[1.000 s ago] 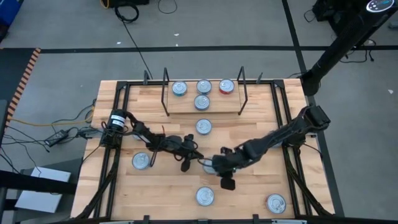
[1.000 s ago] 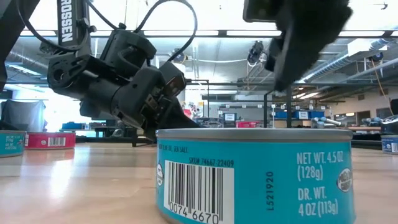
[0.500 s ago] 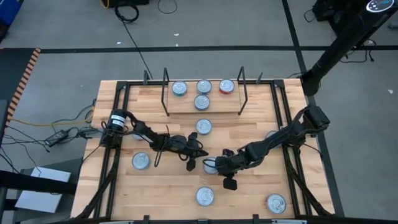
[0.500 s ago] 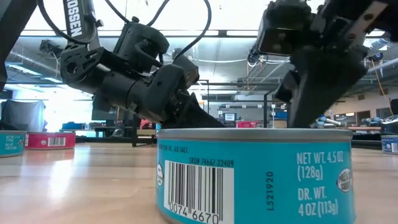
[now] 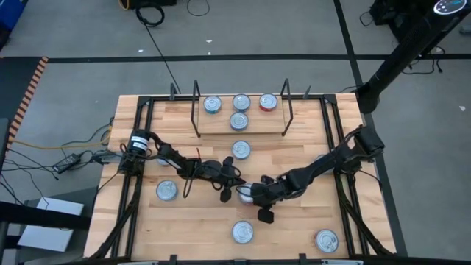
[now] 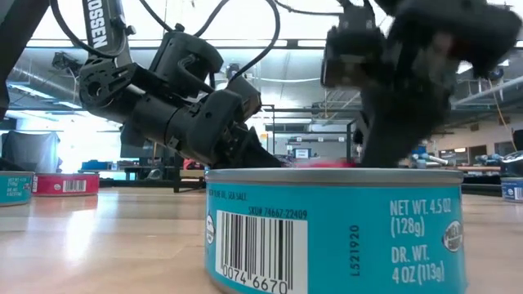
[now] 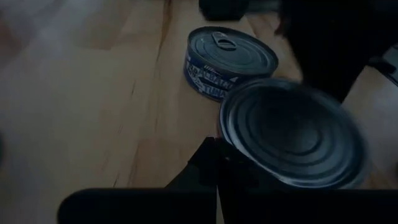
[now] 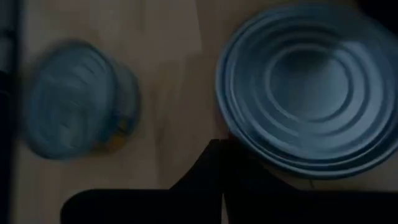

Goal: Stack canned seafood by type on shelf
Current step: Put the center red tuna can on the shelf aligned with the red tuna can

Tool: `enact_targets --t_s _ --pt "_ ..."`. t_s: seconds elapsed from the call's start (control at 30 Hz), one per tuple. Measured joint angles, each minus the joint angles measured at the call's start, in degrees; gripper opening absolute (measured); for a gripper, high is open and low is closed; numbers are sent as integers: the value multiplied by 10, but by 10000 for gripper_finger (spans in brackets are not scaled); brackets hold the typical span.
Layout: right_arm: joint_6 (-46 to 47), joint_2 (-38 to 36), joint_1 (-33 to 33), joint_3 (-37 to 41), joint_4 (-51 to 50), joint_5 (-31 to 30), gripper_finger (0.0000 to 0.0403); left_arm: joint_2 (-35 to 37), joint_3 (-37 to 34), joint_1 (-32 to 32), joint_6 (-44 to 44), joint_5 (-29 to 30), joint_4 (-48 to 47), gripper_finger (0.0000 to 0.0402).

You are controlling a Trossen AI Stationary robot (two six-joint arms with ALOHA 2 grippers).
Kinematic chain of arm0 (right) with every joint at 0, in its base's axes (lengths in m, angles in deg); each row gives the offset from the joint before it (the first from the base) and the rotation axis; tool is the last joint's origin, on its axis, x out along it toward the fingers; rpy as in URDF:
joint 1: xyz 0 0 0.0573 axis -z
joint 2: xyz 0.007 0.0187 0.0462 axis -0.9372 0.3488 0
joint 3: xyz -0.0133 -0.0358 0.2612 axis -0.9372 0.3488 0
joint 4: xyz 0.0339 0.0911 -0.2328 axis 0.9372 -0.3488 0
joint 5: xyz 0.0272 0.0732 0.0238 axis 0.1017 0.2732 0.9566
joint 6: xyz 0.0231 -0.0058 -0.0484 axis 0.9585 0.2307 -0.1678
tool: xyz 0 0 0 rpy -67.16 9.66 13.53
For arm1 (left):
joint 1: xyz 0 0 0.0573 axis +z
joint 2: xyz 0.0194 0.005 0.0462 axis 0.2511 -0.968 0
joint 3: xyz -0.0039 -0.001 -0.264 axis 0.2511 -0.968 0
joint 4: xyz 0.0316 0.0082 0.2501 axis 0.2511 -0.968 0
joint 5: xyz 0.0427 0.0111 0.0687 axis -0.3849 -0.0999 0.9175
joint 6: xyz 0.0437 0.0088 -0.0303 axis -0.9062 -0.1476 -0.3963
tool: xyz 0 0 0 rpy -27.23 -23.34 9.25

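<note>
Tins sit four on the shelf at upper centre; I have both tools pinched together at mid-bench, left tool and right tool flanking one tin.

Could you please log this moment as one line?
left gripper: shut, beside centre tin | right gripper: shut, at same tin | shelf: four tins
</note>
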Motion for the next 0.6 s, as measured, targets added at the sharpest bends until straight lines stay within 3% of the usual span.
enact_targets --t_s 0.23,0.5,0.6 --pt "45 -55 31 -1 2 8 8 -1 0 0 0 -7 -12 1" --pt "76 -84 73 -2 -11 -15 7 0 0 -4 -2 -76 -32 1" --pt "66 -79 79 0 -23 -2 8 0 0 -9 -7 -77 -33 1"
